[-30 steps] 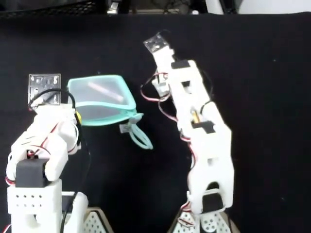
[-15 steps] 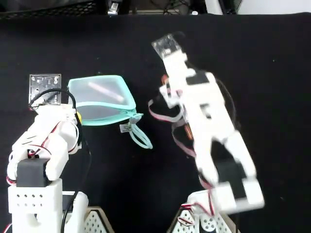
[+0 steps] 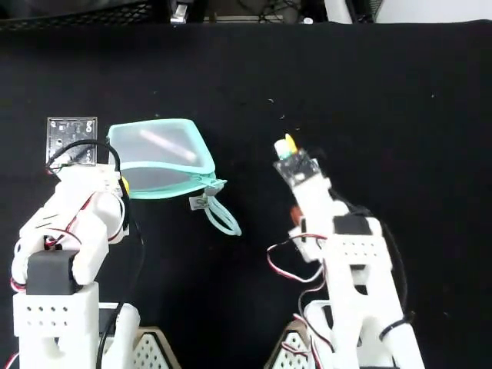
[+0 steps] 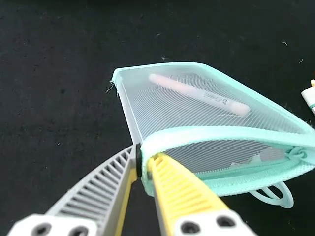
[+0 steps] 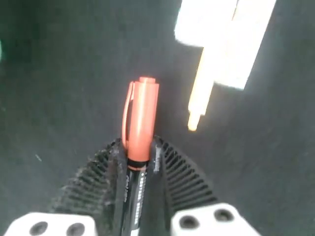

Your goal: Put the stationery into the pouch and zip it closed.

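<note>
A teal mesh pouch (image 3: pixel 157 157) lies at the left of the black table with a pink pen (image 4: pixel 197 94) inside it. My left gripper (image 4: pixel 143 167) is shut on the pouch's rim at the corner away from the zip slider (image 4: pixel 295 152). In the high view that gripper (image 3: pixel 119 184) sits at the pouch's near left corner. My right gripper (image 5: pixel 137 155) is shut on a marker with an orange cap (image 5: pixel 140 113), which sticks out past the fingertips. The right arm (image 3: pixel 338 246) stands folded over its base, well apart from the pouch.
The pouch's teal loop strap (image 3: pixel 223 219) trails toward the table's middle. The square plate (image 3: pixel 71 140) on my left arm's wrist is left of the pouch. Beyond the marker, a blurred white and yellow shape (image 5: pixel 221 44) shows. Open black tabletop spreads at the back and right.
The right arm has pulled back from the far middle of the table and folded toward its base. The left arm and the pouch have stayed put.
</note>
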`<act>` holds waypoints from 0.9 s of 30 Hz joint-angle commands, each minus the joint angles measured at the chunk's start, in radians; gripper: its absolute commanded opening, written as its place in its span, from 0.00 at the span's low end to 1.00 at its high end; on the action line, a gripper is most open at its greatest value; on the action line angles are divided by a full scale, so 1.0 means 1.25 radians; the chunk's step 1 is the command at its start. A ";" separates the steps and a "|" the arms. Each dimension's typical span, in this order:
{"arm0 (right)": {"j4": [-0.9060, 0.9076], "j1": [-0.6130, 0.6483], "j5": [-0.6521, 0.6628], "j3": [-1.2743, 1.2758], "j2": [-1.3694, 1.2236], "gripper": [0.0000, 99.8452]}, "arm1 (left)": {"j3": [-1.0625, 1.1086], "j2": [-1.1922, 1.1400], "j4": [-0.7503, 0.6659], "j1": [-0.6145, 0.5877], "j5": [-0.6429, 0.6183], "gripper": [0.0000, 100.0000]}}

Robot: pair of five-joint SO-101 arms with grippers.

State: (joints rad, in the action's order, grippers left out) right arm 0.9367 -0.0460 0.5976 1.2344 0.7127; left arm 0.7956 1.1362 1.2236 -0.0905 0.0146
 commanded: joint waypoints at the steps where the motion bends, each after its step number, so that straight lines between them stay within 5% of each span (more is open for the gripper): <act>1: 0.032 -0.031 0.104 0.014 -0.002 0.02 | -0.003 0.006 -0.011 0.006 0.001 0.03; 10: 0.087 -0.029 0.167 0.004 -0.020 0.27 | -0.003 0.006 -0.011 0.002 0.001 0.03; 27: 0.140 0.131 -0.007 -0.104 -0.026 0.23 | -0.002 0.006 -0.011 0.002 0.001 0.03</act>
State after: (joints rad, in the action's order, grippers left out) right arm 1.1178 0.0936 0.6084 1.1515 0.6836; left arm 0.7956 1.1362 1.2236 -0.0905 0.0146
